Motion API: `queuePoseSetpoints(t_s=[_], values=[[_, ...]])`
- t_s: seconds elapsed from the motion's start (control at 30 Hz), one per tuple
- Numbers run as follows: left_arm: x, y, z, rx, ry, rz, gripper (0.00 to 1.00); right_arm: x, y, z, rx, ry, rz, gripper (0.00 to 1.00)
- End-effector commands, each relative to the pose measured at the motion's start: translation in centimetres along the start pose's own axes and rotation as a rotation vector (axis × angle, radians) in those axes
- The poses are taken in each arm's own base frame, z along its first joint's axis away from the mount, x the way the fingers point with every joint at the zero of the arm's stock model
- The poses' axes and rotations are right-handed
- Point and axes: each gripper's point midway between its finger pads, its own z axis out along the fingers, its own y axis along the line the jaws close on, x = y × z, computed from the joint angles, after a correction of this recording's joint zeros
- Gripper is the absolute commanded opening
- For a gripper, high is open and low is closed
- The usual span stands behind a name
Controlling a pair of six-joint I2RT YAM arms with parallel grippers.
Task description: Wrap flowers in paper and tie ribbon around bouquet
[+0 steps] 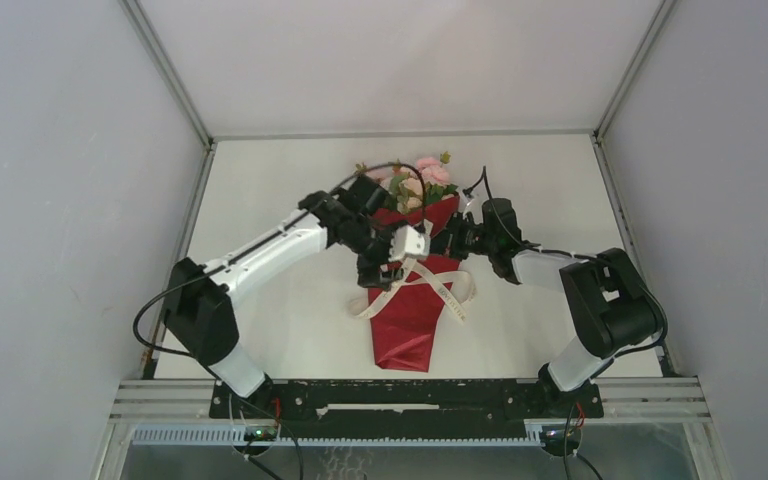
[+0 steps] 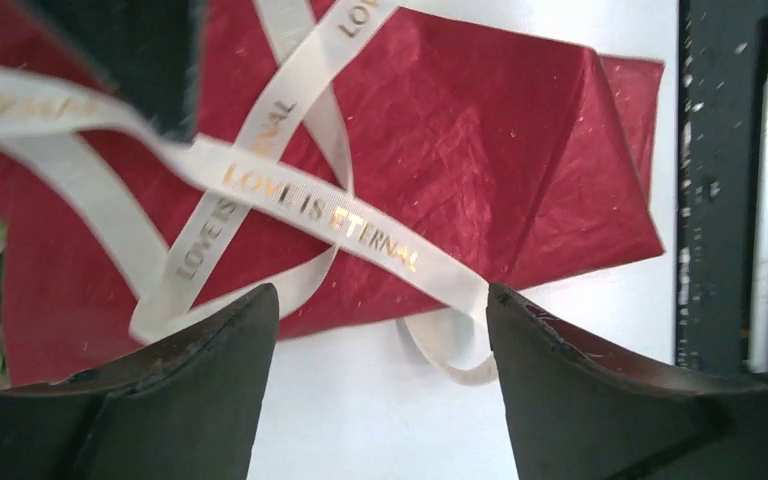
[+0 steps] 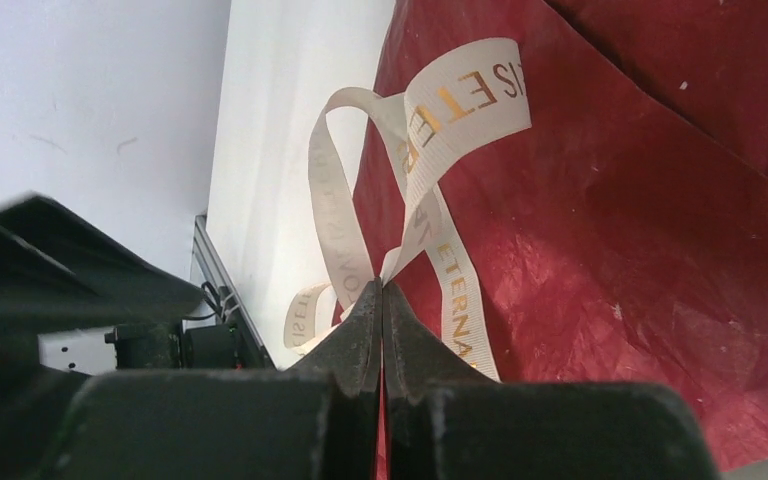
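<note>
The bouquet lies in the middle of the table: pink flowers [image 1: 422, 178] top a cone of dark red paper [image 1: 407, 325]. A cream ribbon [image 1: 430, 283] printed "LOVE IS ETERNAL" crosses the cone in loose loops. My left gripper [image 1: 385, 270] hovers at the cone's left side, open; in the left wrist view the gripper [image 2: 380, 300] has a ribbon [image 2: 290, 195] strand running just past its tips over the paper [image 2: 520, 170], nothing gripped. My right gripper [image 1: 457, 243] is at the cone's right edge. Its tips [image 3: 381, 290] are shut, pinching the ribbon [image 3: 430, 130] where two strands meet above the paper [image 3: 640, 250].
A black rail [image 1: 410, 397] carrying both arm bases runs along the near table edge, close to the cone's tip. Grey enclosure walls stand left, right and behind. Part of the left arm [image 3: 60, 260] shows dark in the right wrist view.
</note>
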Motion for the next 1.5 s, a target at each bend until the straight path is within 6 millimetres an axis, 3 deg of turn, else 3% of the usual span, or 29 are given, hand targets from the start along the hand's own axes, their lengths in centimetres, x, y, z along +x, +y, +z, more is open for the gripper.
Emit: queuePoseSetpoints(t_s=[0.0, 0.23, 0.4, 0.47, 0.53, 0.77, 0.87, 1.1, 1.3, 1.47], values=[[0.9, 2.2, 3.3, -0.083, 0.05, 0.231, 0.82, -0.5, 1.0, 0.7, -0.017, -0.019, -0.007, 0.0], [2.7, 3.5, 6.6, -0.081, 0.11, 0.249, 0.84, -0.1, 1.2, 0.7, -0.02, -0.006, -0.006, 0.0], [4.4, 4.4, 8.2, -0.092, 0.176, 0.241, 0.77, 0.0, 1.1, 0.6, -0.013, -0.001, -0.001, 0.0], [5.0, 4.5, 8.4, -0.093, 0.197, 0.24, 0.68, 0.0, 1.2, 0.6, -0.017, 0.002, 0.001, 0.0], [5.5, 4.3, 8.4, -0.09, 0.212, 0.243, 0.5, 0.0, 1.2, 0.6, -0.02, 0.004, 0.003, 0.0], [6.2, 3.3, 7.9, -0.063, 0.235, 0.257, 0.03, 0.9, 0.8, 0.8, -0.022, 0.039, 0.014, 0.0], [5.1, 3.6, 6.6, -0.093, 0.224, 0.249, 0.0, 1.4, 0.8, 0.8, -0.03, 0.062, 0.017, 0.0], [0.0, 3.5, 1.5, -0.187, 0.109, 0.24, 0.0, 2.6, 0.1, 0.8, -0.012, 0.134, 0.006, 0.0], [-2.3, 1.9, 0.7, -0.108, 0.031, 0.197, 0.0, 3.4, 1.1, 1.0, -0.052, 0.223, -0.046, 0.0], [-3.4, 4.0, 0.3, -0.196, 0.019, 0.158, 0.0, 5.4, 2.2, -0.3, -0.118, 0.332, -0.136, 0.0]])
